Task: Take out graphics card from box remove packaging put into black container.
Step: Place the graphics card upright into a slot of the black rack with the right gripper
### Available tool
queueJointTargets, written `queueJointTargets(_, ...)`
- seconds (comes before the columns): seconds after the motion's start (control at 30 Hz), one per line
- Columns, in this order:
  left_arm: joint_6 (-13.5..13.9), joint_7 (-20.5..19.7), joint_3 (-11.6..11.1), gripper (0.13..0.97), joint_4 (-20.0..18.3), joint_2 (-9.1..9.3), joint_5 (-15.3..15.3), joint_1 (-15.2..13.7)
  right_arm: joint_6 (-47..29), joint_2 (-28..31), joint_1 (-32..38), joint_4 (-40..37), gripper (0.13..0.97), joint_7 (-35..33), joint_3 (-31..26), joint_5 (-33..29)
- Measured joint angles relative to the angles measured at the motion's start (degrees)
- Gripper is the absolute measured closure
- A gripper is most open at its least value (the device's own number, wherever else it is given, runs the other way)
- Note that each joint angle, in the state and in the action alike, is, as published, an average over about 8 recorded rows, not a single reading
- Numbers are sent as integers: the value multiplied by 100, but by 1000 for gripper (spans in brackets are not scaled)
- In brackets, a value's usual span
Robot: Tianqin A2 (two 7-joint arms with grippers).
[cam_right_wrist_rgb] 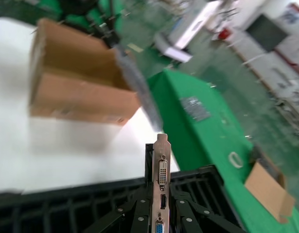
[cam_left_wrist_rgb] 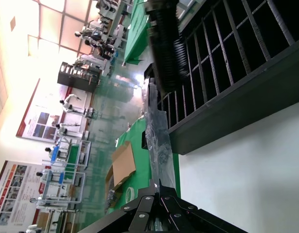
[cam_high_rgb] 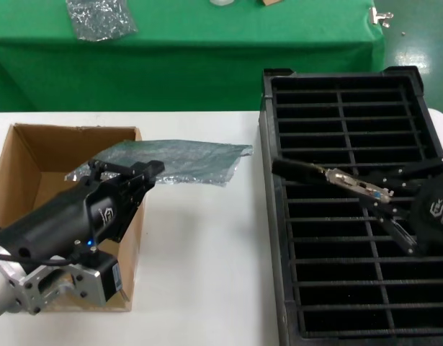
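My right gripper (cam_high_rgb: pixel 383 204) is shut on the graphics card (cam_high_rgb: pixel 329 176) and holds it over the middle rows of the black container (cam_high_rgb: pixel 275 238). The card's silver bracket with white and blue ports shows in the right wrist view (cam_right_wrist_rgb: pixel 161 170). My left gripper (cam_high_rgb: pixel 124 173) is shut on the end of the grey speckled packaging (cam_high_rgb: pixel 185 160), above the far right corner of the open brown box (cam_high_rgb: pixel 23 169). The bag stretches right over the white table. In the left wrist view the bag (cam_left_wrist_rgb: pixel 158 141) runs out from between the shut fingers (cam_left_wrist_rgb: pixel 159 191).
A similar silvery bag (cam_high_rgb: pixel 99 18) lies on the green cloth (cam_high_rgb: pixel 207 50) behind the white table (cam_high_rgb: pixel 199 267). The container fills the right side. The box stands at the left edge. Small items lie on the far green cloth.
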Motion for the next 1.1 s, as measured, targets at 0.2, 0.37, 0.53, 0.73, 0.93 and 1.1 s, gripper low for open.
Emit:
queueJointTargets(0.2, 0, 0, 0, 958, 0, 0, 0, 0, -1077, 232, 1024, 1, 907, -103, -483, 41)
queueJointTargets(0.37, 0, 0, 0, 958, 0, 0, 0, 0, -2219, 142, 2076, 2, 907, 25, -1015, 89)
queueJointTargets(0.53, 0, 0, 0, 958, 0, 0, 0, 0, -3389, -81, 3041, 2, 907, 402, -1565, 34)
queueJointTargets(0.73, 0, 0, 0, 958, 0, 0, 0, 0, -4271, -177, 4034, 2, 907, 906, -2260, -30)
queueJointTargets(0.93, 0, 0, 0, 958, 0, 0, 0, 0, -4531, -94, 4752, 1, 907, 1346, -3012, 12)
queueJointTargets(1.1, 0, 0, 0, 958, 0, 0, 0, 0, -4579, -141, 4972, -46, 907, 1560, -3356, -107)
